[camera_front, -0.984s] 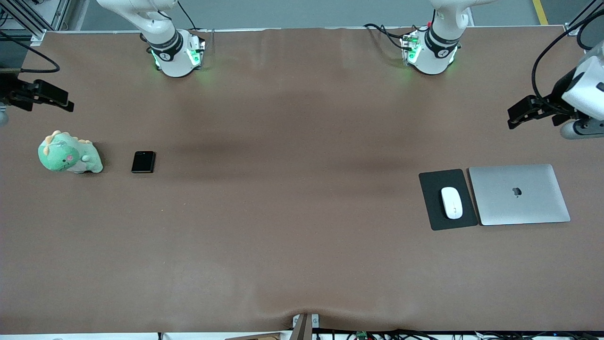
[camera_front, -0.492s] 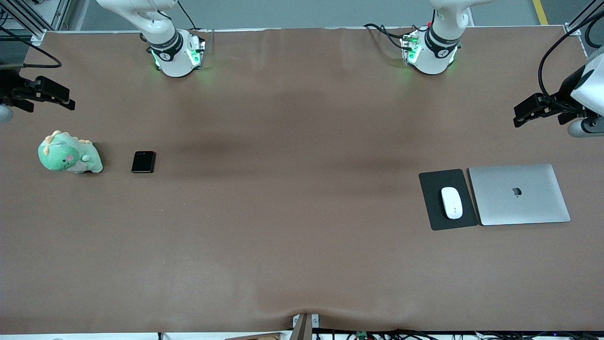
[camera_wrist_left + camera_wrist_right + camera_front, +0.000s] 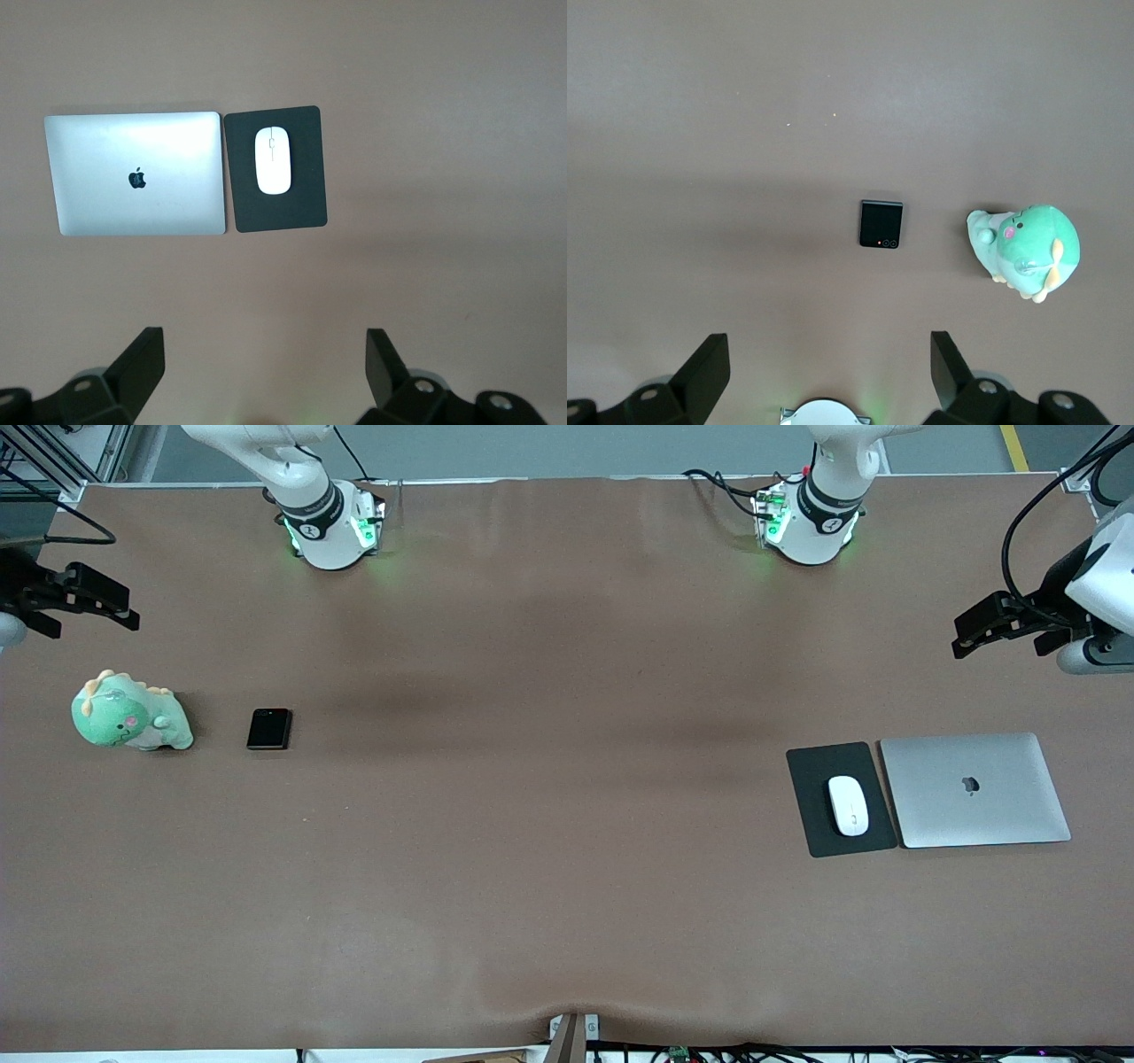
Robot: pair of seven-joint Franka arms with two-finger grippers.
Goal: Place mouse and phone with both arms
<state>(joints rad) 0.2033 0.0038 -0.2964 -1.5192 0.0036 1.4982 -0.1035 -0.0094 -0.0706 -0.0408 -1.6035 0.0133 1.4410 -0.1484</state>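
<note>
Left gripper (image 3: 261, 372) spread wide, high over bare table near laptop (image 3: 974, 789) — mouse (image 3: 848, 805) on pad (image 3: 819, 775). Right gripper (image 3: 824, 372) likewise parted, empty; phone (image 3: 268, 729) flat beside dinosaur (image 3: 128, 713).

Brown table (image 3: 549, 824) carries a green plush dinosaur (image 3: 128, 713), black phone (image 3: 269, 729), black mouse pad (image 3: 840, 798) and closed silver laptop (image 3: 974, 789).
</note>
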